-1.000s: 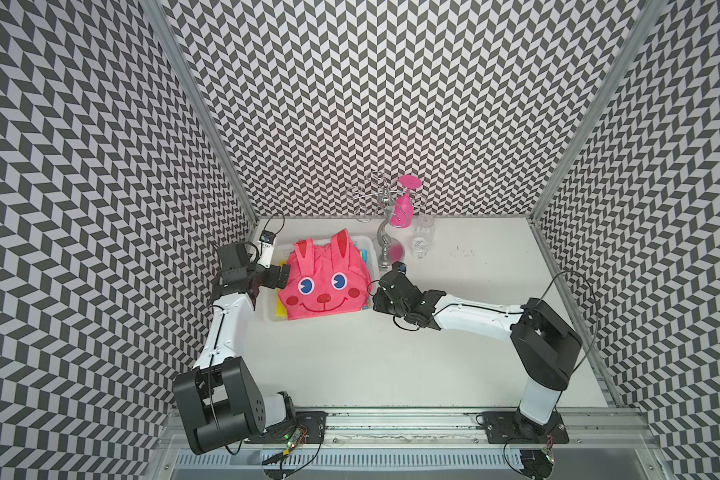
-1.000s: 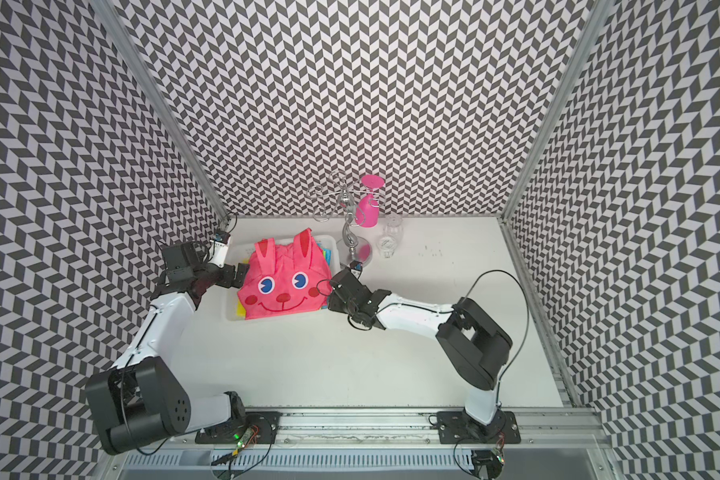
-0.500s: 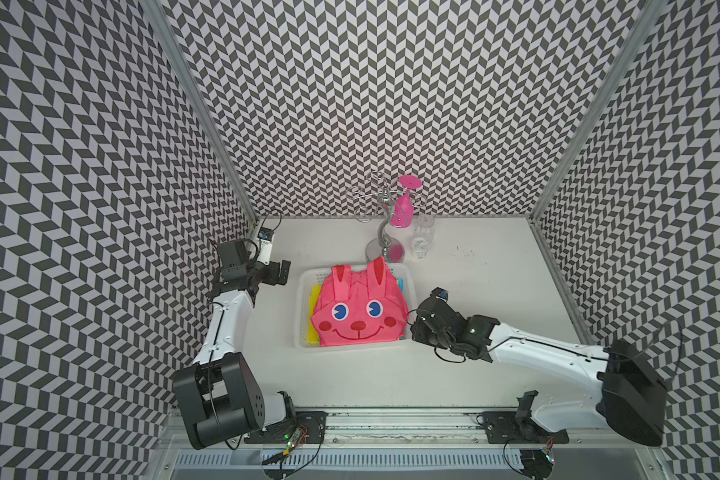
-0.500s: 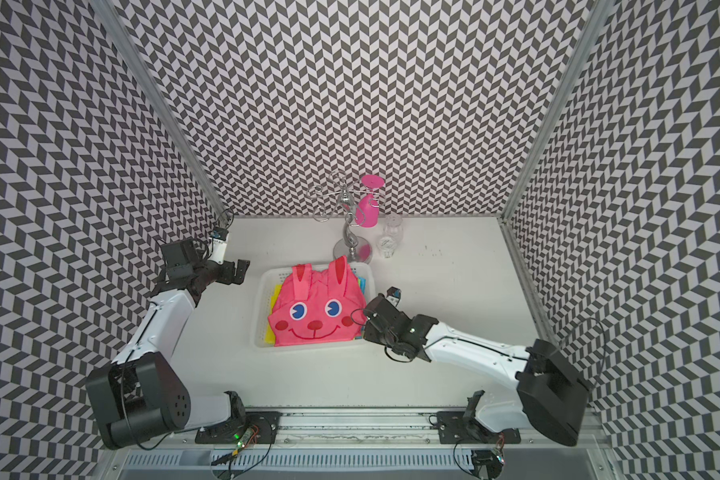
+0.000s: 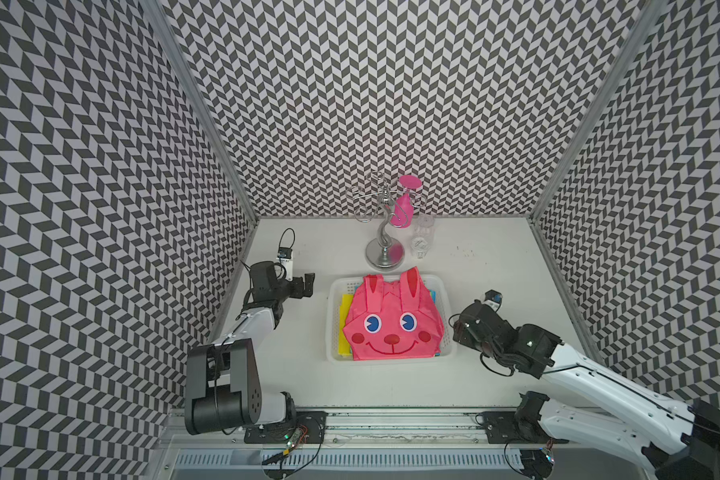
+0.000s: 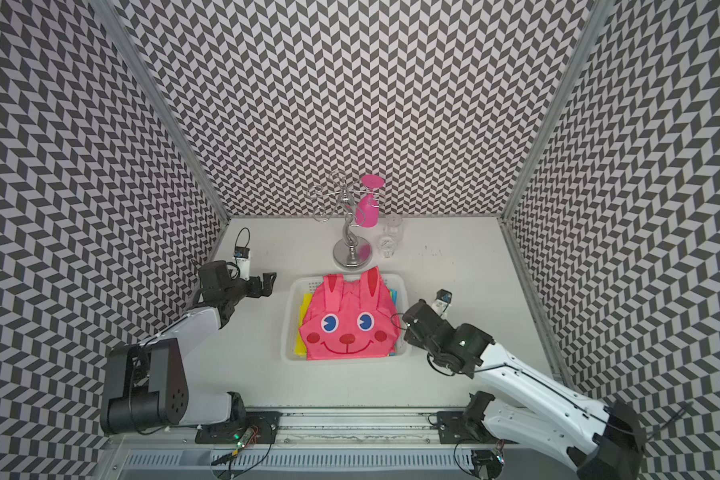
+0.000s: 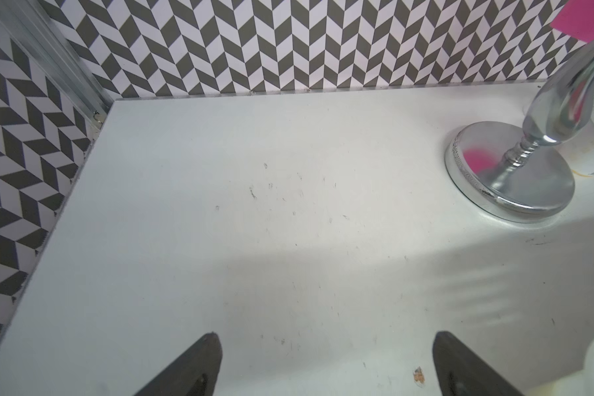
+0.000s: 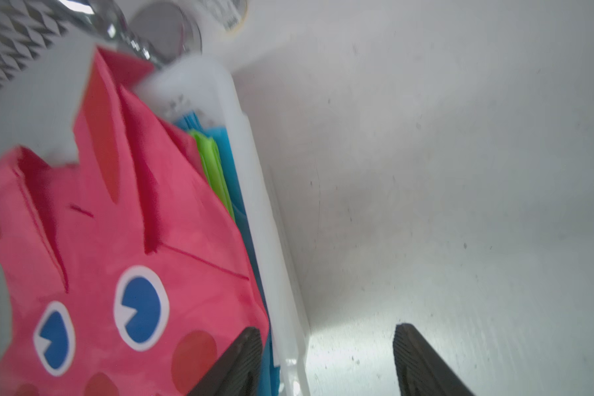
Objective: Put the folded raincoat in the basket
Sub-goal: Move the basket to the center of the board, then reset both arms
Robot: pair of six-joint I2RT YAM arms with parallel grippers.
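Trouble sits at the basket's (image 5: 332, 320) right rim. The pink raincoat (image 5: 393, 322) lies inside, atop other folded coats (image 5: 344, 328), ears poking over the far rim toward the metal stand (image 5: 385, 254). My right gripper (image 8: 326, 329) is spread, pinching nothing, with the rim between its fingers (image 8: 234, 370). If I pull back low, the inner finger could hook rim or cloth and drag the coat out. My left gripper (image 7: 323, 337), also spread, hangs over bare table (image 7: 288, 205) to the left.
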